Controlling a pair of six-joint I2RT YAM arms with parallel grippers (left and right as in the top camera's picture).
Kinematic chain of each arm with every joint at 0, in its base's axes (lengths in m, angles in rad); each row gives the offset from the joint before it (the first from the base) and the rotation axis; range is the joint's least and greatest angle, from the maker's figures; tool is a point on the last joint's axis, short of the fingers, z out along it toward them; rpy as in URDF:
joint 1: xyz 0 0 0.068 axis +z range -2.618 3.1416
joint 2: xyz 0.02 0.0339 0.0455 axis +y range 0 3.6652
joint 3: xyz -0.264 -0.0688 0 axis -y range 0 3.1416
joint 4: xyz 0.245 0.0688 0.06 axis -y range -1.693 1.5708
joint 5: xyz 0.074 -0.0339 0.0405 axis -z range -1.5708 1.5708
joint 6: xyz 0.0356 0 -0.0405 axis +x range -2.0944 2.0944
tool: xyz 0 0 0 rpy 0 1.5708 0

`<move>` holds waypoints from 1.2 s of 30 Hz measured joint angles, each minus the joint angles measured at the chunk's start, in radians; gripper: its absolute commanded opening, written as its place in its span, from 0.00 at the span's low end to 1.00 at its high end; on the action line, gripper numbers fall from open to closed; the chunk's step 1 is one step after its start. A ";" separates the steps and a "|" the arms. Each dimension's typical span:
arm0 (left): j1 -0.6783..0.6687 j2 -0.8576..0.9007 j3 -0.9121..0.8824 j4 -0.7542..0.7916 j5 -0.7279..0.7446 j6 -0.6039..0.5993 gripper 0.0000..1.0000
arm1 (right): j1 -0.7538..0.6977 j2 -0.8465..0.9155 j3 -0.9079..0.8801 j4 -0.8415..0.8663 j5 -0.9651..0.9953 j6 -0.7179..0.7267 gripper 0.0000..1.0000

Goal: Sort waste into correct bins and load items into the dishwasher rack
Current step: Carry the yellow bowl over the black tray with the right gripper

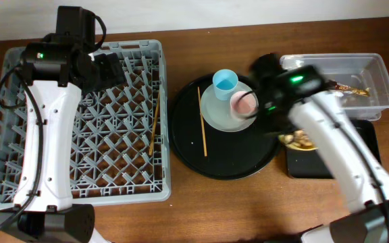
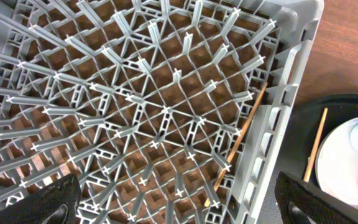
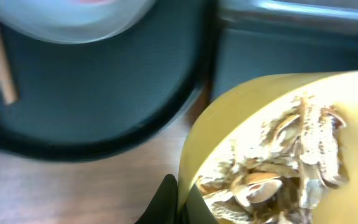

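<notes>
Brown wood table [image 1: 262, 209] under everything, w/ the big grey rack [image 1: 165, 169] on the L side and a round black tray [image 1: 188, 145] just R of it. My L tool [image 2: 176, 193] hangs over the rack's lattice floor, its fingers [image 2: 42, 205] spread wide apart, nothing btwn them. One chopstick [image 1: 153, 131] lies inside the rack along its R wall, slightly slanted; the 2nd chopstick [image 1: 202, 121] lies on the round tray, just L of the pale grey plate [image 1: 215, 115]. Blue cup [image 1: 225, 81] stands at the plate's far edge and the pink cup [image 1: 243, 103] on its R part, both mouth up. My R tool [image 3: 178, 202] is clamped on the rim of the yellow bowl [image 3: 241, 106], one dark finger [image 3: 166, 199] showing on the outside of the rim; other finger hidden. Bowl is full of beige food scraps [image 3: 291, 162] and is held up in the air over the shallow black tray's L edge. R arm is motion-blurred from overhead. Clear tub [image 1: 383, 74] is at the far R, beyond the shallow tray, w/ the brown-and-gold wrapper [image 1: 353, 89] lying inside it.
</notes>
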 measured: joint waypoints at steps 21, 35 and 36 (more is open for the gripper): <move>0.000 0.000 0.000 0.001 0.000 0.000 0.99 | -0.911 -0.005 -0.429 0.302 -1.006 -0.595 0.04; 0.000 0.000 0.000 0.000 0.000 0.000 0.99 | -1.136 -0.005 -0.763 0.568 -1.527 -0.677 0.04; 0.000 0.000 0.000 0.000 0.000 0.000 0.99 | -1.136 -0.005 -0.764 0.568 -1.557 -0.678 0.04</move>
